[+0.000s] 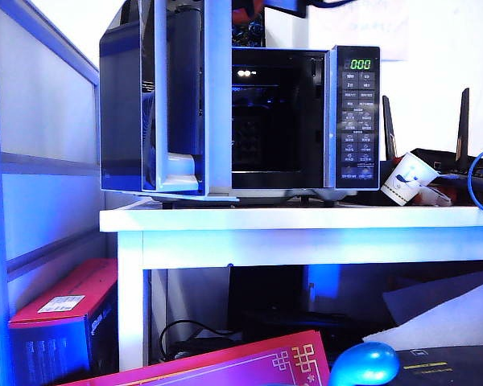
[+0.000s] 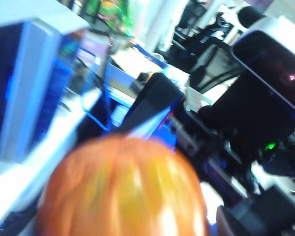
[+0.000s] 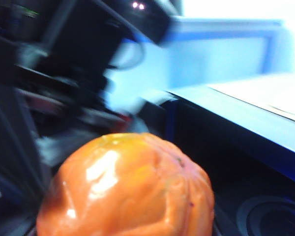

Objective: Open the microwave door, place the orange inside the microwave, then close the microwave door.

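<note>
The orange [image 2: 123,189] fills the lower middle of my left wrist view and also the lower middle of my right wrist view [image 3: 128,187], close under both cameras, glossy, with ribbed skin. Both pictures are blurred. None of my left tool shows around the fruit, so I cannot tell whether it is spread apart or clamped on it. As for my right tool, it grips the orange. The exterior view shows neither tool.

In the exterior view the microwave [image 1: 274,112] stands on the white surface [image 1: 306,219], in the upper middle of the frame. The microwave door [image 1: 129,96] is only partly open, with its pale inner frame facing the camera and part of the dark cavity exposed. The keypad [image 1: 358,121] sits at the right of the cavity, and a green display [image 1: 360,64] glows above it. A paper cup [image 1: 409,178] lies tilted on the surface just right of the microwave. A red box [image 1: 64,314] sits at lower left, below the surface.
</note>
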Motion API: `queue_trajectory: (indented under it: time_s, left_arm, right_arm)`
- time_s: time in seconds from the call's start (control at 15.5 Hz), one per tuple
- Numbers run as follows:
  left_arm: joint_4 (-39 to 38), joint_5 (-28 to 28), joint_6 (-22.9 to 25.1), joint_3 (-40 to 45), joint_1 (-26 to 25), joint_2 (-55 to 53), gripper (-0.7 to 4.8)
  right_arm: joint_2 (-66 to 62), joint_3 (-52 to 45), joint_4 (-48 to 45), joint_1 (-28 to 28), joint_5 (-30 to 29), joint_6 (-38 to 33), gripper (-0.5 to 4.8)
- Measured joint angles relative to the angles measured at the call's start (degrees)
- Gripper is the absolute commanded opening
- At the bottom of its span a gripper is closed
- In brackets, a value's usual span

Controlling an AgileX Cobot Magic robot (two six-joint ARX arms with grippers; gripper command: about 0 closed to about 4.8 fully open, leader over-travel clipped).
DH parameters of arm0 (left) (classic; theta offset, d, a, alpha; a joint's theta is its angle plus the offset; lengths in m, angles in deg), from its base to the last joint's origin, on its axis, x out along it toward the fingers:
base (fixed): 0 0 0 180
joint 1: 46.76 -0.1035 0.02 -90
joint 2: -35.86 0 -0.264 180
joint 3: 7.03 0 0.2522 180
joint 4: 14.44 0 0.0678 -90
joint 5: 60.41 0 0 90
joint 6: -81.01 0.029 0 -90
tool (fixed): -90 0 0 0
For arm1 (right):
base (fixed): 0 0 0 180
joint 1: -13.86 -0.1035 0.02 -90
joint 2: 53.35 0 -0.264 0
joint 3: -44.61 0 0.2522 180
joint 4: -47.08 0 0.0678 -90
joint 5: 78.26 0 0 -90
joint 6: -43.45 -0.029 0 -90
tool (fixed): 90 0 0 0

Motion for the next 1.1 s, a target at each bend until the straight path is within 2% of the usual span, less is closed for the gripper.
queue_trajectory:
  time_s: [0.26, 0.39, 0.52, 0.65, 0.9, 1.1]
  left_arm:
    - [1.6, 0.7, 0.7, 0.0, 0.0, 0.1, 4.79]
    - [3.5, 3.3, 0.8, 0.0, 0.0, 0.1, 4.79]
    - [3.7, 5.7, 0.8, 0.0, 0.0, 0.1, 4.79]
    - [1.1, 11.1, 1.0, 0.0, 0.0, 0.1, 4.79]
    - [-3.6, 22.6, 5.1, -0.3, 0.6, 0.3, 4.79]
    - [-5.9, 26.8, 8.1, -0.3, 0.3, 0.3, 4.79]
  right_arm:
    - [-0.1, 0.0, 4.4, 2.9, 3.0, 1.7, 1.98]
    - [-1.3, 0.0, 4.4, 2.6, 9.2, 6.3, 1.98]
    - [-4.2, 0.0, 4.0, 2.5, 12.1, 7.1, 1.98]
    - [-8.7, 0.0, 1.6, 2.6, 16.6, 7.1, 1.98]
    - [-16.3, 0.0, -7.6, 0.8, 18.9, 7.1, 1.98]
    - [-20.5, 0.0, -14.2, -0.7, 21.7, 7.1, 1.98]
